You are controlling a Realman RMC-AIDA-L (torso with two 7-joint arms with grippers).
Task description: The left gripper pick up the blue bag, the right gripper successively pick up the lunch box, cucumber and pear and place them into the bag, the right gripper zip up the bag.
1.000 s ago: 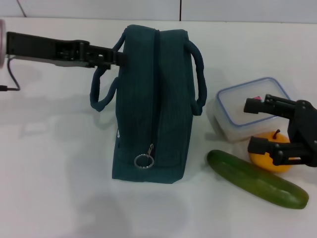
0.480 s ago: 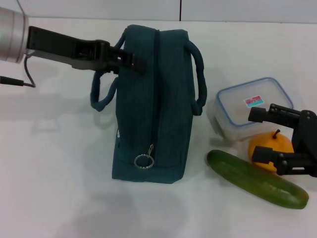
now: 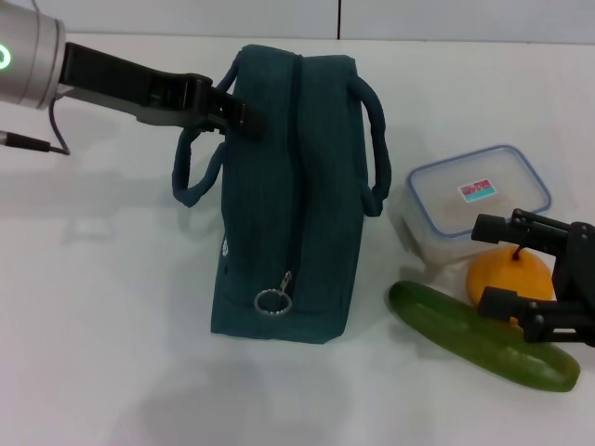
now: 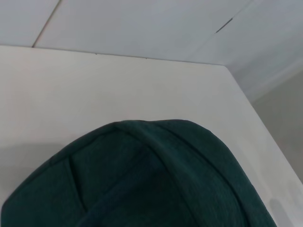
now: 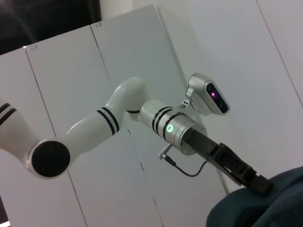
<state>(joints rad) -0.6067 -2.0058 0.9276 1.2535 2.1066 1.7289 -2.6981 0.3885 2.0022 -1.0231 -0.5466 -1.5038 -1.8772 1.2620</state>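
Left gripper: at the bag's far top edge by a handle; whether it pinches fabric I cannot tell.
Right gripper: fingers spread apart, empty, over the pear.
Bag: upright on the table, unzipped.
Lunch box: right of bag.
Pear: between box and cucumber.
Cucumber: nearest, right.

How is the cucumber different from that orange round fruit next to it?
The cucumber is long, slim and dark green; the pear is round and orange-yellow with a short stem. The cucumber lies in plain view at the table's near edge, while the pear sits behind it, partly hidden by the right gripper, whose open fingers sit on either side of it. Both rest on the white table, right of the blue bag.
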